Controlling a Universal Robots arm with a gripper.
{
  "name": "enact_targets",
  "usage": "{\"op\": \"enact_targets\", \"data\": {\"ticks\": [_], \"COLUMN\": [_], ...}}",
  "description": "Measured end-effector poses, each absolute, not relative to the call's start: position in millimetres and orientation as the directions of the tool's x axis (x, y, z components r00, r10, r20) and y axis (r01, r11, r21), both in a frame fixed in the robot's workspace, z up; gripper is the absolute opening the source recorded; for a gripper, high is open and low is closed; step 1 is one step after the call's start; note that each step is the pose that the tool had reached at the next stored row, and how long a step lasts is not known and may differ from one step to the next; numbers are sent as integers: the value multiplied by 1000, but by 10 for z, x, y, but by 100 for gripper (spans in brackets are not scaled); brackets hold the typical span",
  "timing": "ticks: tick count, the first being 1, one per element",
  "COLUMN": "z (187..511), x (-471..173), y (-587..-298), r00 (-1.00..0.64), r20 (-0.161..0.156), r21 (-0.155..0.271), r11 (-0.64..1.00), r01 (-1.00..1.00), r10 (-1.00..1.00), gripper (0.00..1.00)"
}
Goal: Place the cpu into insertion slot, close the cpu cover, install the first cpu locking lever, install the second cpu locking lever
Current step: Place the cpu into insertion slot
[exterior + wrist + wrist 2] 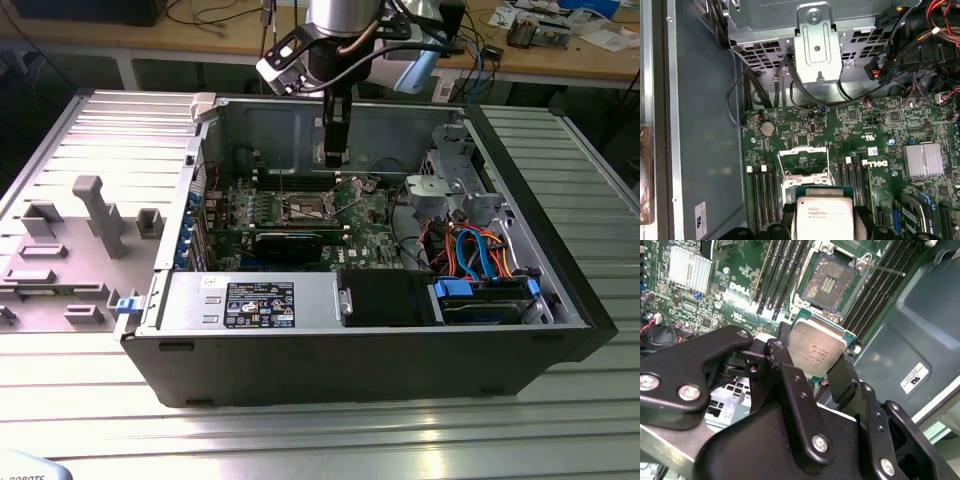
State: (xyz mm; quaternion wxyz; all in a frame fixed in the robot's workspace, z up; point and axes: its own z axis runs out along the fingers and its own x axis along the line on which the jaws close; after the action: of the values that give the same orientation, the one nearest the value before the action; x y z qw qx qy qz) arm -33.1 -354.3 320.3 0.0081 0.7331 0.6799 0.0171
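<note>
My gripper (812, 359) is shut on the cpu (817, 346), a flat square chip with a dull silver top, held by two opposite edges between black fingers (783, 360). It hangs above the motherboard, a short way off the insertion slot (829, 282), whose dark centre lies bare inside its silver rim. A thin lever rod (886, 268) sticks out beside the slot. In the first wrist view the cpu (824, 216) hides the slot, and the cpu cover (805, 156) stands raised open behind it. In the exterior view the gripper (333, 152) hangs inside the case above the slot (305, 207).
The open black computer case (560, 250) lies on a ribbed metal table. Memory slots (785, 270) flank the socket. A heatsink (923, 160), a drive cage (812, 45) with loose cables and the grey case wall (910, 325) stand close by. A grey fixture tray (70, 250) lies at the exterior view's left.
</note>
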Motion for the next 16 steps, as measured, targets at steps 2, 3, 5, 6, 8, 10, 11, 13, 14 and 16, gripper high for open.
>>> {"op": "enact_targets", "data": {"ticks": [2, 3, 5, 6, 8, 10, 11, 13, 14, 16], "z": [3173, 3151, 3112, 3095, 3074, 3073, 3072, 3071, 3071, 3070], "x": [-331, -331, -335, -342, -356, -357, -358, -358, -358, -358], "y": [-3543, -3543, -3543, -3543, -3543, -3544, -3543, -3543, -3543, -3543], "r00": [33, 7, -22, -26, -28, -28, -28, -28, -28, -28], "r20": [14, 14, 14, 14, 14, 14, 14, 14, 14, 14], "r21": [35, 35, 35, 35, 35, 35, 35, 35, 35, 35], "r11": [-33, -7, 21, 25, 27, 27, 27, 27, 27, 27], "r01": [999, 999, 999, 999, 999, 999, 999, 999, 999, 999], "r10": [999, 1000, 1000, 1000, 1000, 1000, 1000, 1000, 1000, 1000], "gripper": [54, 54, 54, 54, 54, 54, 54, 54, 54, 54]}}
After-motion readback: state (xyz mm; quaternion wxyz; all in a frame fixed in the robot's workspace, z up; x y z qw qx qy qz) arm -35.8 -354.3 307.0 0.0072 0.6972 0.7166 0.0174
